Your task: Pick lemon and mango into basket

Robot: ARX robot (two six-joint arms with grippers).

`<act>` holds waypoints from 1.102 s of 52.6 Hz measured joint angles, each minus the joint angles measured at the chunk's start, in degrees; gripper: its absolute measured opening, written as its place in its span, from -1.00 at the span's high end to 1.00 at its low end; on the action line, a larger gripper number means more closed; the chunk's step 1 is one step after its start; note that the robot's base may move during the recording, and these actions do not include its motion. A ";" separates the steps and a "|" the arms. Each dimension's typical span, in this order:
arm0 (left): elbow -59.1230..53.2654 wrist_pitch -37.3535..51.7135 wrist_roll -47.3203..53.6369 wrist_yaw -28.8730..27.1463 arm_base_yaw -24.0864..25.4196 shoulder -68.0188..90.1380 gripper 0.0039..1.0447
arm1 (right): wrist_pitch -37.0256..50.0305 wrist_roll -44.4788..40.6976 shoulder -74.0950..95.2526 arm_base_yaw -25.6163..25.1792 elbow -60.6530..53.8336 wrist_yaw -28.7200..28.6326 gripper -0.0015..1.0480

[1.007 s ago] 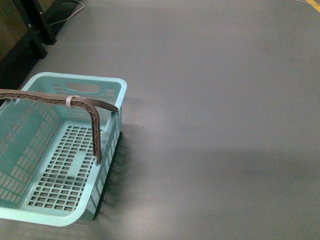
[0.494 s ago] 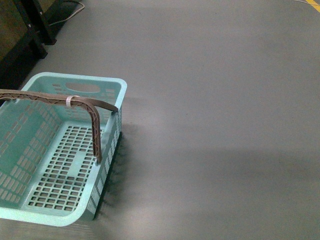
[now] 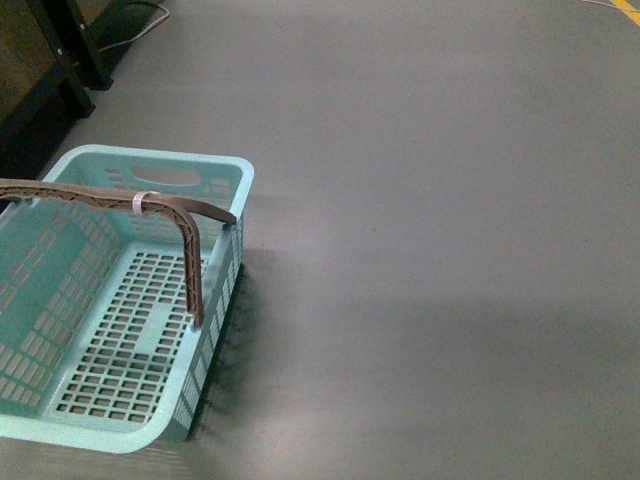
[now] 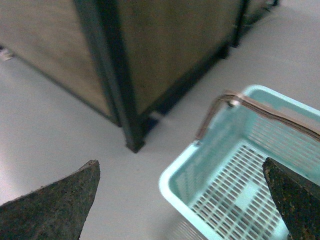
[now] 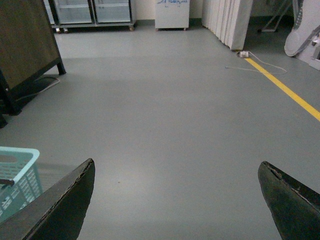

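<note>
In the front view the teal basket (image 3: pixel 150 180) stands on the grey floor (image 3: pixel 430 250) at about 8 o'clock, its slotted bottom in plain sight and its brown handle (image 3: pixel 190 262) swung up across the opening with a white band (image 3: pixel 143 202) round the top bar. At 11 o'clock, beyond the basket and apart from it, stand black frame legs (image 3: pixel 62 50) with a cable (image 3: pixel 132 28) trailing past them. Neither arm shows in this view. The left wrist view shows the left gripper (image 4: pixel 180 164) with its 2 dark fingers (image 4: pixel 55 210) spread wide, holding nothing, above the basket's near corner; just beside the basket stands a wooden cabinet (image 4: pixel 170 45) on a black frame (image 4: pixel 119 85), near the basket but not touching it. The right wrist view shows the right gripper (image 5: pixel 176 164) also spread wide and holding nothing over open floor, with 1 corner of the basket at the edge of the picture. Farther off in that view lie a yellow floor line (image 5: pixel 285 90), a white power strip (image 5: pixel 244 53) with its cord, glass-door fridges (image 5: pixel 92 10), a white chest (image 5: pixel 172 12) and folded white panels (image 5: pixel 235 20). Against the front pictures from 1 s and 0.5 s ago, the basket, handle and band sit in the same place; nothing has shifted.
</note>
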 joint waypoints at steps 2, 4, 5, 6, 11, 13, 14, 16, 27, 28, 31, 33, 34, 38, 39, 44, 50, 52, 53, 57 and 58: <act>0.42 0.48 -1.92 0.26 0.83 1.14 -0.87 | 0.00 -0.02 0.00 0.00 0.00 -0.02 -0.83; 1.27 1.53 -4.46 2.62 2.47 2.93 -0.87 | -0.02 -0.02 0.00 0.00 0.00 -0.02 -0.83; 1.70 2.14 -5.66 4.13 3.43 4.07 -0.87 | 0.00 -0.02 0.00 0.00 0.00 -0.04 -0.83; 2.32 3.10 -7.45 6.40 5.25 6.03 -0.87 | -0.02 -0.02 0.00 0.00 0.00 -0.04 -0.83; 4.22 8.35 -14.45 16.70 12.92 15.19 -0.87 | -0.02 0.00 0.00 0.00 0.00 -0.04 -0.83; 4.61 9.66 -15.96 18.99 14.69 18.16 -0.87 | -0.02 -0.02 0.00 0.00 0.00 -0.04 -0.83; 4.83 11.32 -17.03 21.03 15.63 20.22 -0.87 | -0.02 -0.02 0.00 0.00 0.00 -0.04 -0.83; 5.01 13.68 -18.16 23.26 16.70 23.26 -0.87 | -0.02 0.00 0.00 0.00 0.00 -0.04 -0.83; 8.20 33.88 -24.35 42.25 19.04 47.93 -0.87 | 0.00 0.00 0.00 0.00 0.00 -0.04 -0.83; 8.57 35.47 -24.94 43.25 19.04 50.01 -0.87 | 0.00 0.00 0.00 0.00 0.00 -0.04 -0.83; 10.08 40.57 -28.15 43.65 19.04 58.27 -0.87 | -0.02 0.00 0.00 0.00 0.00 -0.04 -0.83; 11.19 42.93 -30.60 43.60 18.95 63.25 -0.87 | 0.00 0.00 0.00 0.00 0.00 -0.04 -0.83; 11.74 43.67 -31.39 43.32 18.84 65.20 -0.87 | -0.02 0.00 0.00 0.00 0.00 -0.04 -0.83; 14.91 47.06 -36.46 42.51 17.79 74.31 -0.87 | 0.00 -0.02 0.00 0.00 0.00 -0.04 -0.83; 15.65 47.78 -37.48 42.29 17.51 75.91 -0.87 | 0.00 -0.02 0.00 0.00 0.00 -0.04 -0.83; 21.42 50.53 -42.91 41.24 15.91 84.39 -0.87 | -0.02 -0.02 0.00 0.00 0.00 -0.04 -0.83; 27.19 50.45 -47.36 40.26 14.73 91.17 -0.87 | 0.00 -0.02 0.00 0.00 0.00 -0.04 -0.83; 28.70 50.36 -48.15 40.26 14.34 92.83 -0.87 | -0.02 -0.02 0.00 0.00 0.00 -0.04 -0.83; 29.73 50.12 -48.65 40.24 14.05 93.83 -0.87 | 0.00 0.00 0.00 0.00 0.00 -0.04 -0.83; 32.81 49.33 -49.90 40.33 13.14 96.56 -0.87 | -0.02 -0.02 0.00 0.00 0.00 -0.04 -0.83; 33.83 49.16 -50.23 40.39 12.81 97.37 -0.87 | -0.02 -0.02 0.00 0.00 0.00 -0.04 -0.83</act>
